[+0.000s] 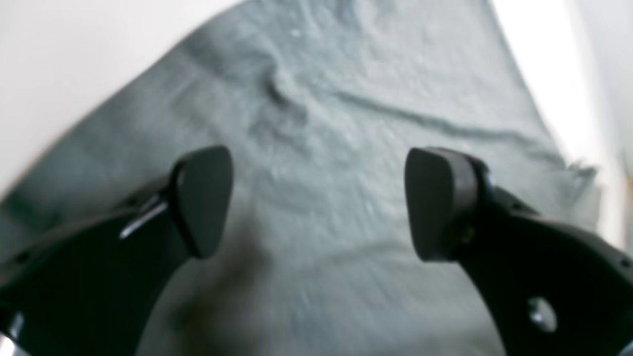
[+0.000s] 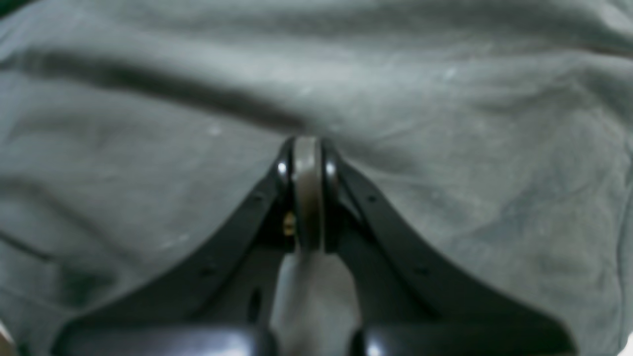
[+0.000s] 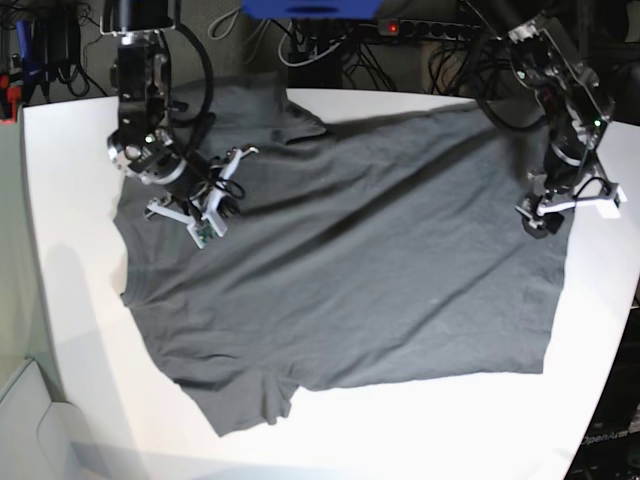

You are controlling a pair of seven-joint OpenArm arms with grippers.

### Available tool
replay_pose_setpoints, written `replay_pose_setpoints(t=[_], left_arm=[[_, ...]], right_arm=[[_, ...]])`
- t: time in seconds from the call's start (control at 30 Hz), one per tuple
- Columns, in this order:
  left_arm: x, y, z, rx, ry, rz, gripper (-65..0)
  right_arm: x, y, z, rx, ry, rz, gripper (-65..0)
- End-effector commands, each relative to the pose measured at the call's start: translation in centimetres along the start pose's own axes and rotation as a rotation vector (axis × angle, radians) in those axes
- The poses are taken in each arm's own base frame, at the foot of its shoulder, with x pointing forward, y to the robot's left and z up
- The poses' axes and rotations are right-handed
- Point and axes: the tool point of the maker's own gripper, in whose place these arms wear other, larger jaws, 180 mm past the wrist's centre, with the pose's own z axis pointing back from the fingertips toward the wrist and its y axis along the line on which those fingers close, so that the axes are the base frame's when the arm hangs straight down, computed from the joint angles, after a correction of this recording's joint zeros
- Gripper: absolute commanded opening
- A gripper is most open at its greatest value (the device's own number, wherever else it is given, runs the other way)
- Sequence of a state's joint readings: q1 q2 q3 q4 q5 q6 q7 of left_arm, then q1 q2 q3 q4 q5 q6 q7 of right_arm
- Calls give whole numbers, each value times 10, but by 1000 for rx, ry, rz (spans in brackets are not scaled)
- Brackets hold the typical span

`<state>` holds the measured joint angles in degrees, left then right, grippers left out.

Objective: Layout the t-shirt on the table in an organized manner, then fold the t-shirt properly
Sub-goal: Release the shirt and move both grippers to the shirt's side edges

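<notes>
Still laying out t-shirt [image 3: 340,250] on table [image 3: 80,330]; my left gripper [image 1: 316,202] apart, right gripper [image 2: 307,193] together, holding nothing. Next I smooth diagonal creases.

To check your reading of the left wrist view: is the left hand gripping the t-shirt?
No, the left hand is wide open, with only flat t-shirt visible between its fingers.

Black two-fingered left gripper [image 1: 319,202] hangs at three o'clock, jaws spread wide; black right gripper [image 2: 307,190] at ten o'clock, jaws pressed tight together
</notes>
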<state>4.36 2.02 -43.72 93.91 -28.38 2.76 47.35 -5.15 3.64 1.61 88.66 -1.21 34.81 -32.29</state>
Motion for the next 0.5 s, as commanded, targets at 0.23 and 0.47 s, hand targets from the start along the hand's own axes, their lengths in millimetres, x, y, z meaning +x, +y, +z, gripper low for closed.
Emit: replay_pose_setpoints(t=[0.23,0.47], left_arm=[[9,-13,-26,-19,8,18,-121],[10,-20,-49,-27,45,54,-121]], right_arm=[[-5,-56,-9,-72,20,-60,-650],[-26,-104,-10,-135,77,-139,-650]])
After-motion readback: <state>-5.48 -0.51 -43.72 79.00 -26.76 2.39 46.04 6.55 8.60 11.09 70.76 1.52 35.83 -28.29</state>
